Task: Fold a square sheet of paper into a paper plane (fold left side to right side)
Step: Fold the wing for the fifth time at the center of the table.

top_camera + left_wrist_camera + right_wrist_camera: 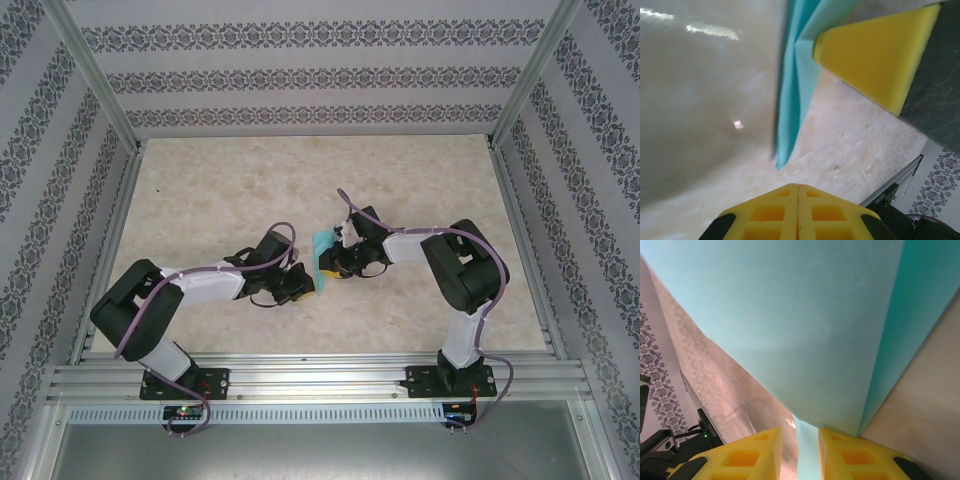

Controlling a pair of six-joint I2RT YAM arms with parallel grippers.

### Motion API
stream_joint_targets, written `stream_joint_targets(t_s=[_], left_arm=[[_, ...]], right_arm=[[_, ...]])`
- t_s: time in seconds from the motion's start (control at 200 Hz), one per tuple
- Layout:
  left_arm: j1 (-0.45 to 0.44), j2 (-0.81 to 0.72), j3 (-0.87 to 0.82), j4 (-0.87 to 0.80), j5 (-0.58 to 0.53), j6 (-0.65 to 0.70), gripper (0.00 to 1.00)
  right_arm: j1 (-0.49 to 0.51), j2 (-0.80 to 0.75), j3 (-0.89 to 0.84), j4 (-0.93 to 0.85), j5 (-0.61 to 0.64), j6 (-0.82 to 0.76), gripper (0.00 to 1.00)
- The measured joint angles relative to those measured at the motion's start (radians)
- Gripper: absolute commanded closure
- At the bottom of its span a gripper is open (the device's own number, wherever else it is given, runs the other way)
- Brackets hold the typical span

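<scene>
Over the tabletop (200, 190), mid-frame in the top view, the paper (322, 248) stands upright, its long axis running up the frame. My right end effector (338, 262) is part open at its right side. My left end effector (303, 285), closed and empty, sits just lower-left of it, apart.
</scene>
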Motion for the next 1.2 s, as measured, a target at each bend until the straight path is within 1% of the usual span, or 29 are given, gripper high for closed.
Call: stream_joint_targets(t_s=[0.215,0.415,0.56,0.684,0.789,0.994,1.114,1.199], left_arm=[[0.0,0.089,0.049,0.08,0.016,-0.016,0.92],[0.0,0.136,0.068,0.109,0.015,-0.019,0.92],[0.0,0.171,0.079,0.099,-0.003,-0.018,0.92],[0.0,0.18,0.106,0.045,-0.018,-0.003,0.92],[-0.001,0.186,0.136,-0.017,-0.034,0.013,0.95],[-0.009,0.216,0.237,-0.197,-0.077,0.067,1.0],[-0.008,0.23,0.26,-0.23,-0.073,0.08,1.0],[-0.007,0.233,0.261,-0.23,-0.066,0.083,1.0]], right_arm=[[0.0,0.0,0.0,0.0,0.0,0.0,0.73],[0.0,0.0,0.0,0.0,0.0,0.0,0.73],[0.0,0.0,0.0,0.0,0.0,0.0,0.73],[0.0,0.0,0.0,0.0,0.0,0.0,0.73],[0.0,0.0,0.0,0.0,0.0,0.004,0.73],[0.0,-0.003,0.003,-0.005,0.01,0.027,0.73],[0.0,-0.003,0.016,-0.03,0.026,0.031,0.74],[0.0,-0.007,0.019,-0.04,0.038,0.035,0.76]])
